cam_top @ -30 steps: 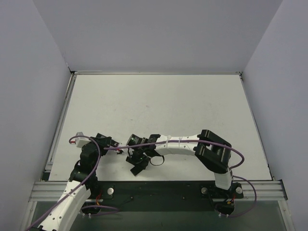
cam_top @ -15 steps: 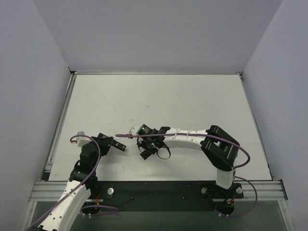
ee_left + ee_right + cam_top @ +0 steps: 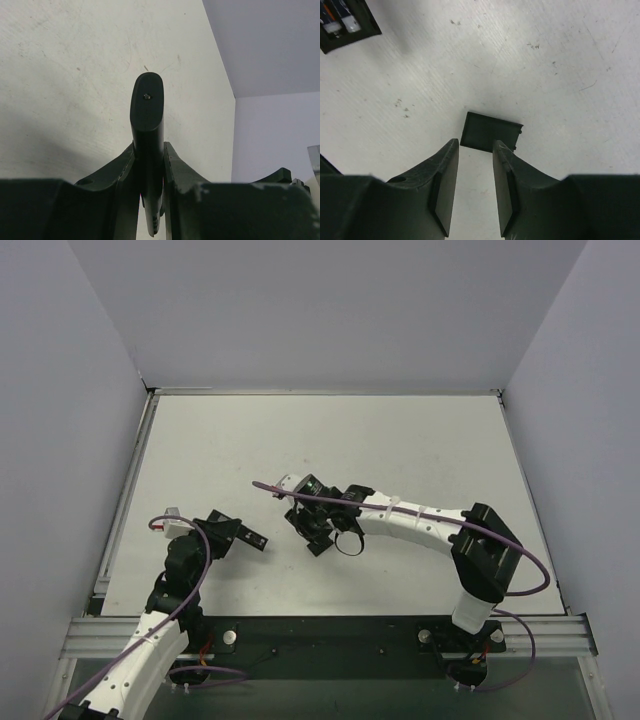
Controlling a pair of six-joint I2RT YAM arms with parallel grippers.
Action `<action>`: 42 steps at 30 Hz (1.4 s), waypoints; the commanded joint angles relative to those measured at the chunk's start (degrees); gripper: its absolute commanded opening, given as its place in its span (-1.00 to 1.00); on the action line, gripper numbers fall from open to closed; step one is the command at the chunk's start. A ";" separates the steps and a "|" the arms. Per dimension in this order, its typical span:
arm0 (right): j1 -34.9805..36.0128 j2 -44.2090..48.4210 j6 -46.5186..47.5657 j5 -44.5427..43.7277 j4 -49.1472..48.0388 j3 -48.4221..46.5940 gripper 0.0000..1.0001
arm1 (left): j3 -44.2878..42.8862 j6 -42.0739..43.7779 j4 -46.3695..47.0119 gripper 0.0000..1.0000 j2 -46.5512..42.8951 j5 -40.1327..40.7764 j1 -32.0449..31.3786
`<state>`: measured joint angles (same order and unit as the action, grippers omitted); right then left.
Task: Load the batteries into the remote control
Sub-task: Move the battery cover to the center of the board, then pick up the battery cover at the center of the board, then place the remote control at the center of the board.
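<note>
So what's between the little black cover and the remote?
Nothing: just bare, scuffed table between the cover and the remote, as the right wrist view shows.

We see a pale, off-white table, matte and marked all over with fine scratches, dark specks and faint scuffs. Just beyond the fingertips of the right gripper, in line with the gap between them, a small flat black rectangular cover lies directly on the surface. It is turned slightly askew to the fingers, with its near edge close to the tips. A scatter of dark specks sits off to one side of those tips, and a thin curved scratch lies farther out on the other side. Ahead of the left gripper we see the same scratched surface running on to the table's far edge.
</note>
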<state>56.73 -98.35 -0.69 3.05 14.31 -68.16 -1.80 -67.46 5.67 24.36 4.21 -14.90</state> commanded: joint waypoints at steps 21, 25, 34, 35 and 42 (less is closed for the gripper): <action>0.05 -11.61 -12.06 6.97 3.80 -4.79 -0.76 | 6.90 -1.27 8.56 -1.00 1.39 -4.03 0.31; -0.13 -10.20 -11.88 6.62 3.71 -4.53 -1.00 | 6.90 -1.18 10.06 -1.00 2.53 -4.21 0.31; -2.68 -0.54 -10.65 6.62 0.99 -0.66 -1.00 | 6.11 -0.22 13.92 -1.00 7.80 -6.58 0.30; -2.85 1.03 -10.56 6.27 0.90 -0.14 -1.00 | 5.67 0.22 14.28 -1.00 9.98 -6.84 0.31; -4.78 9.83 -10.82 1.44 -2.87 6.88 -1.00 | -2.14 4.70 21.30 -1.00 29.40 -11.94 -1.44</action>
<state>53.06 -94.08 -11.79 7.97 13.28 -65.17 -1.80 -66.26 18.83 44.36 -3.68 -14.98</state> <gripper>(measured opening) 0.005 0.293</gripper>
